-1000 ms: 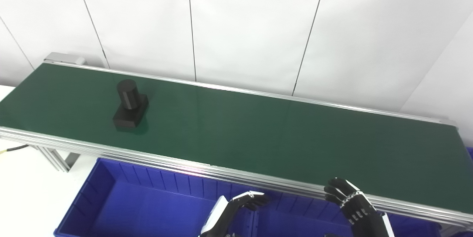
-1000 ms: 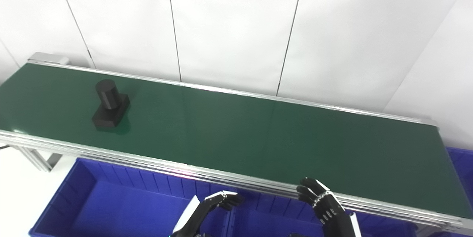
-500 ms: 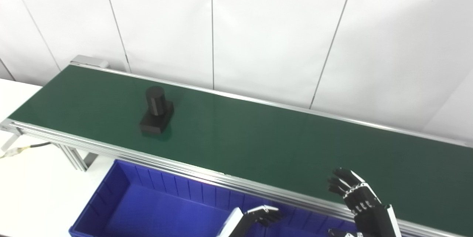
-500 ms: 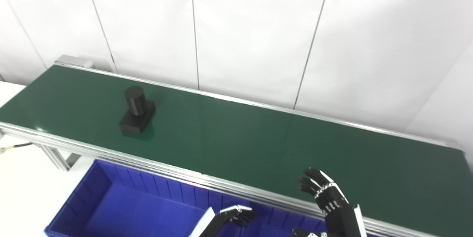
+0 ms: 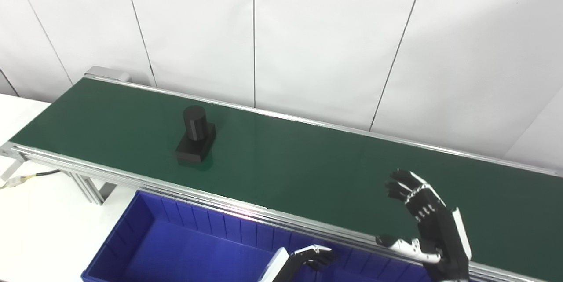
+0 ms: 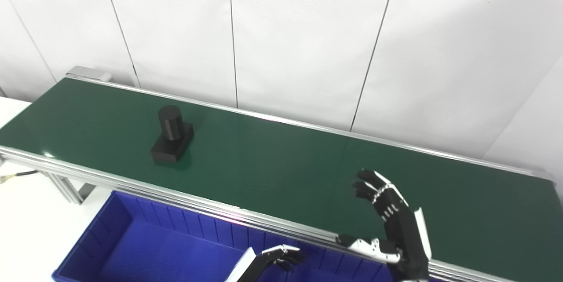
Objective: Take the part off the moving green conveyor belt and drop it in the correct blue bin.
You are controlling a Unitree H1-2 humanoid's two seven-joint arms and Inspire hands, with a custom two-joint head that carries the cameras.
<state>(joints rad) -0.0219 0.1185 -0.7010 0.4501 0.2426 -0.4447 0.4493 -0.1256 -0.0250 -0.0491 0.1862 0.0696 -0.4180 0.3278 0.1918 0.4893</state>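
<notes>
A black part [image 5: 196, 135], a cylinder standing on a square block, rides the green conveyor belt [image 5: 308, 167] toward its left end. My right hand [image 5: 424, 218] is raised over the belt's near right stretch, open, fingers spread and thumb out, holding nothing. It is far to the right of the part. My left hand [image 5: 310, 258] hangs low over a blue bin [image 5: 189, 247] below the belt's near rail, fingers loosely curled and empty.
The belt's aluminium rail [image 5: 132, 176] runs between the bin and the belt. White wall panels stand behind the belt. A white tabletop [image 5: 39, 229] with a cable [image 5: 26, 177] lies at the left.
The part has ridden a little to the right on the belt. My right hand has risen from the near rail to above the belt, thumb now showing. The view shifted earlier on.
</notes>
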